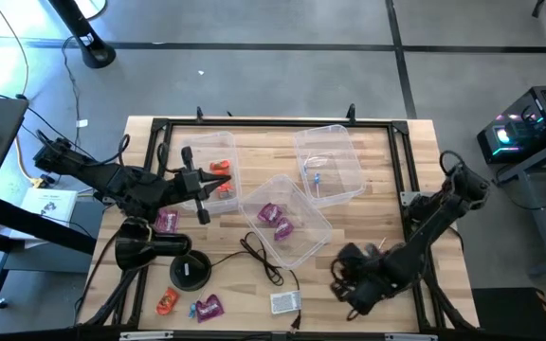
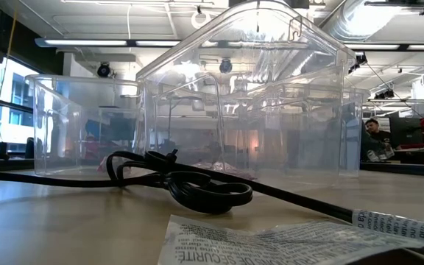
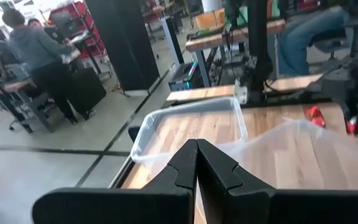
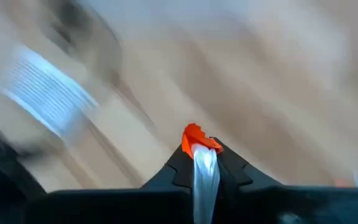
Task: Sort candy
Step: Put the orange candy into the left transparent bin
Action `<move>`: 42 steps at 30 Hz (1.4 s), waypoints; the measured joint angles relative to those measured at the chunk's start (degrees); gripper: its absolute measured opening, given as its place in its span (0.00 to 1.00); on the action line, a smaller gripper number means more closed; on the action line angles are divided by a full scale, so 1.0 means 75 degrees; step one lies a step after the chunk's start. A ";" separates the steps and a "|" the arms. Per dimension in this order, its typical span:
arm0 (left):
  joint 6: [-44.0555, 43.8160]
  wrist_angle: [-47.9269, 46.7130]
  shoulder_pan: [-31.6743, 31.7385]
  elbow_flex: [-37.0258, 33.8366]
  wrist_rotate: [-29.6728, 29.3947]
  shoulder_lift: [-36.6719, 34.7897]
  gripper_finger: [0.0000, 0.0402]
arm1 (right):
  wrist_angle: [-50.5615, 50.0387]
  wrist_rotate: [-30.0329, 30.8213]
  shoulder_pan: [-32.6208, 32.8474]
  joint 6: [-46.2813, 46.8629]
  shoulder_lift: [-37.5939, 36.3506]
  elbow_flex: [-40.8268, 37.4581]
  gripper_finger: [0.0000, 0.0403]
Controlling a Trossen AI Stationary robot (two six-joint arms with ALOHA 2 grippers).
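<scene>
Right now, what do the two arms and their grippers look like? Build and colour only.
Both arms are matte black, made of chunky jointed segments. The left gripper has two flat black fingers with stepped, notched inner edges tapering to a point. The right gripper has the same black wedge-shaped fingers. Black cables loop along the left arm; the right arm is equally dark, with no markings visible.

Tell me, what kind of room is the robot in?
Probably a robotics lab or workshop. There's a concrete floor, workbenches where people are busy, and a computer with glowing lights beside the wooden table.
</scene>
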 joint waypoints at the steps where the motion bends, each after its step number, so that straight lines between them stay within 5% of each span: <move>1: 0.0073 0.0119 0.0000 0.0000 0.0001 0.0000 0.00 | 0.0116 0.0601 -0.0191 -0.0761 -0.0006 0.0239 0.04; 6: 0.0514 0.0708 0.0000 0.0000 0.0006 0.0000 0.00 | 0.1279 0.2588 -0.1354 -0.4803 -0.0014 0.1020 0.06; 9: 0.0710 0.0910 0.0000 0.0000 0.0015 -0.0001 0.00 | 0.2716 0.2562 -0.2375 -0.7313 -0.0014 0.1050 0.05; 12: 0.0789 0.0985 0.0000 0.0000 0.0015 0.0000 0.00 | 0.3832 0.1160 -0.3339 -0.8758 -0.0014 0.1050 0.05; 16: 0.0784 0.0886 0.0000 0.0000 0.0012 -0.0003 0.00 | 0.3589 -0.0716 -0.4032 -0.8827 -0.0020 0.1049 0.05; 20: 0.0656 0.0767 0.0000 0.0000 0.0014 0.0000 0.00 | 0.3409 -0.0784 -0.4148 -0.8882 -0.0017 0.1038 0.05; 28: 0.0580 0.1033 -0.0006 0.0000 0.0020 0.0000 0.00 | 0.6329 -0.0661 -0.4741 -1.1381 0.0155 0.1038 0.05; 31: 0.0627 0.1199 -0.0006 0.0000 0.0020 0.0023 0.00 | 0.8086 -0.1714 -0.5422 -1.2011 0.0576 0.1041 0.05; 36: 0.1418 0.2253 -0.0009 0.0000 0.0301 0.0107 0.00 | 1.1224 -0.3822 -0.6592 -1.1673 0.1737 0.1062 0.05; 42: 0.2275 0.3370 -0.0012 0.0000 0.0933 0.0117 0.00 | 1.2177 -0.4097 -0.7480 -1.0963 0.3144 0.2274 0.06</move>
